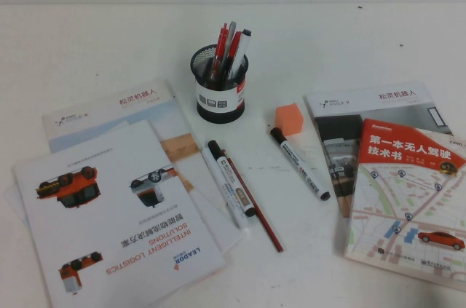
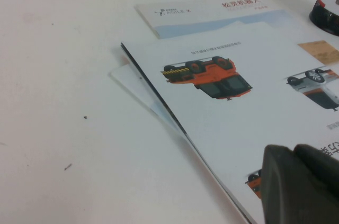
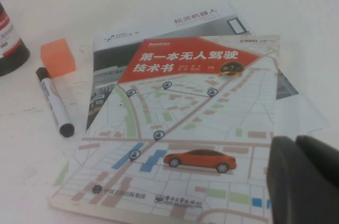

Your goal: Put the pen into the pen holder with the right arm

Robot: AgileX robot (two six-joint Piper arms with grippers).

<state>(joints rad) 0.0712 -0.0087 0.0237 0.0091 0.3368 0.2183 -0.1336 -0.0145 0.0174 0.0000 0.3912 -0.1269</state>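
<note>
The black mesh pen holder with a white label band stands upright at the back middle of the table. A thick red pen stands in it, beside another red pen and a grey one. Neither arm shows in the high view. My left gripper is shut and empty above the brochure; the holder's base shows far off in that view. My right gripper is shut and empty above the map book; the holder's edge shows far off there.
Two white markers with black caps and a thin dark-red pencil lie in front of the holder. An orange block sits nearby. Brochures lie at the left, a map book at the right.
</note>
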